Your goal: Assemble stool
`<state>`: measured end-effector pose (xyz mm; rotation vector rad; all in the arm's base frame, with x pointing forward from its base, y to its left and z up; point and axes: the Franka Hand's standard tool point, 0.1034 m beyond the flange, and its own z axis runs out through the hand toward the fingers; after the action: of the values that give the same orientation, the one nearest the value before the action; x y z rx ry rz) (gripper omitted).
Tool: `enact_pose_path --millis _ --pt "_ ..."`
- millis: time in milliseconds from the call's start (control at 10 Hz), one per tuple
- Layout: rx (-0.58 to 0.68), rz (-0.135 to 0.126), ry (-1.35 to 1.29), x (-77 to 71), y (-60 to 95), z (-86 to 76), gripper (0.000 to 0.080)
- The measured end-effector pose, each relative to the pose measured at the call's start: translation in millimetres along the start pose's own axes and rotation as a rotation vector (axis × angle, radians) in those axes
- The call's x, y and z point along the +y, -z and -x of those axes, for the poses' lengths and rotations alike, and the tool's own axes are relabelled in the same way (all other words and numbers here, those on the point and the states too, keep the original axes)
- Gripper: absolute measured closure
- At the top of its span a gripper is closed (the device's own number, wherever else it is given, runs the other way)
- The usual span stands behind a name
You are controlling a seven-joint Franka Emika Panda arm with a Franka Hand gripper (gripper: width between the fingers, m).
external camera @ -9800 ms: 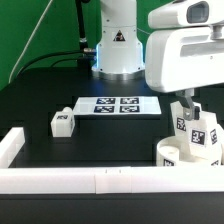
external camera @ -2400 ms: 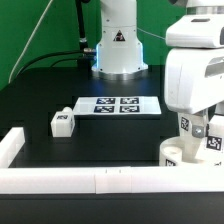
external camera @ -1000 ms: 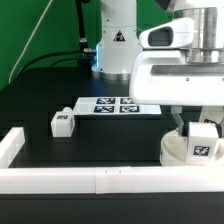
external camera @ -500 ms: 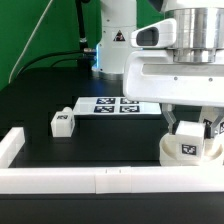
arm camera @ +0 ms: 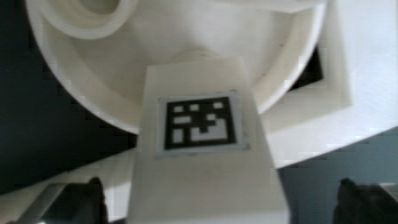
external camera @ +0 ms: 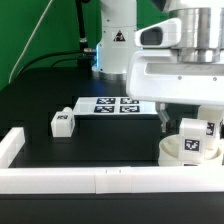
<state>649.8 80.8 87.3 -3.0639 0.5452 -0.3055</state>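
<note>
The white round seat disc (external camera: 171, 153) lies at the exterior view's right, against the front rail. A blocky white leg (external camera: 193, 141) with a square tag stands on it. My gripper (external camera: 188, 127) hangs over this leg, jaws open, one dark finger (external camera: 162, 122) clear of the leg's side. In the wrist view the leg (arm camera: 205, 120) runs up the middle to the seat (arm camera: 267, 45). The gripper (arm camera: 217, 205) straddles it with a gap on each side. A second leg (external camera: 63, 122) lies loose on the table at the exterior view's left. The third leg stands on the seat, partly hidden behind the first.
The marker board (external camera: 120, 104) lies flat at mid-table before the arm's base (external camera: 118, 50). A long white rail (external camera: 100, 180) runs along the front edge, with a raised end (external camera: 10, 145) at the exterior view's left.
The gripper turned around the leg on the seat over the last second. The jaws have stayed open around the leg, which stays standing.
</note>
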Motion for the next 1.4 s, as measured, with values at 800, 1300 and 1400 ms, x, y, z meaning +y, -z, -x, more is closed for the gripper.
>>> enact_pose_path --millis 800,1300,1400 --pt "-0.003 -0.047 0.017 21.0 42.5 -19.3 0.0151" --pt "-0.011 -0.031 0.143 58.1 43.5 -22.0 0.0151" --pt "-0.015 -0.021 0.176 79.5 41.8 -23.7 0.0151"
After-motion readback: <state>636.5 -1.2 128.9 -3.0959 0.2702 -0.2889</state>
